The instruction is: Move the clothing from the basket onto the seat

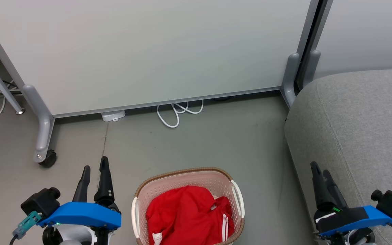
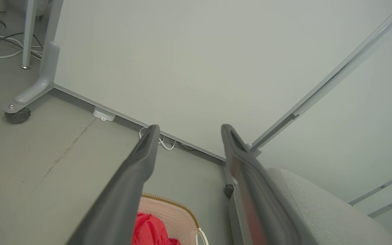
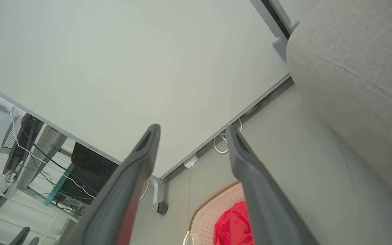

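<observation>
The red clothing [image 1: 187, 214] with white stripes lies bunched inside the cream basket [image 1: 182, 175], which stands on the floor at the bottom centre of the head view. The grey seat [image 1: 359, 126] rises at the right. My left gripper [image 1: 95, 168] is open, left of the basket and clear of it. My right gripper [image 1: 320, 170] is open over the seat's front edge, right of the basket. In the left wrist view, the clothing [image 2: 148, 231] and basket [image 2: 172, 212] peek between the fingers, with the seat [image 2: 318, 211] at right. The right wrist view has the clothing [image 3: 233, 226], basket [image 3: 213, 207] and seat [image 3: 352, 68].
A pale partition panel [image 1: 148, 47] on grey castor feet [image 1: 44, 149] stands behind the basket. A white cable [image 1: 179, 112] loops on the floor under it, beside a small white box [image 1: 113, 115]. Bare grey floor [image 1: 199, 146] lies between panel, basket and seat.
</observation>
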Tool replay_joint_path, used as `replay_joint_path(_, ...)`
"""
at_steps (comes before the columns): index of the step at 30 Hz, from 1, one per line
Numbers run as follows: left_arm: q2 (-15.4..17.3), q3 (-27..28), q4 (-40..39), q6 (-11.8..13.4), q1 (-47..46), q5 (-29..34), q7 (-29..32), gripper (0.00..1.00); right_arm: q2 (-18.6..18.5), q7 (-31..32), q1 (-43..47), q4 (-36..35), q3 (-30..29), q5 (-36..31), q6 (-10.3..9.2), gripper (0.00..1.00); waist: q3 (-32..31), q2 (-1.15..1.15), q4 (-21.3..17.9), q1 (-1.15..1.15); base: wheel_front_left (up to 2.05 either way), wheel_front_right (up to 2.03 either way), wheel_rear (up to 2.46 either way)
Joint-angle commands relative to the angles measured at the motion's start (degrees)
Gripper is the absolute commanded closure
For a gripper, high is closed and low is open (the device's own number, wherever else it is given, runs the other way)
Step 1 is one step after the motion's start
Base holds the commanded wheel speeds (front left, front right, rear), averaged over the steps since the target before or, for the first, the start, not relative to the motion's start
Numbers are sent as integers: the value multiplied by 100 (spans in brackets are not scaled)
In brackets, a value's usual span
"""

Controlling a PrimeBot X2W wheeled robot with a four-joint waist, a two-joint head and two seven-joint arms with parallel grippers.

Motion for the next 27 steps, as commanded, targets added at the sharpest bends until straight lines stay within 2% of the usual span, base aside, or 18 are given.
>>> replay_joint_path(1,58,-30,-52,35,-149,164,-56,0,-41,-47,-91,-45,19,-166,10,0,1,0,1,0,0,0,0)
replay_joint_path(27,126,-417,-24,172,-187,1785,-471,0,-55,-463,-95,43,168,-1796,12,0,-2,0,8,0,0,0,0)
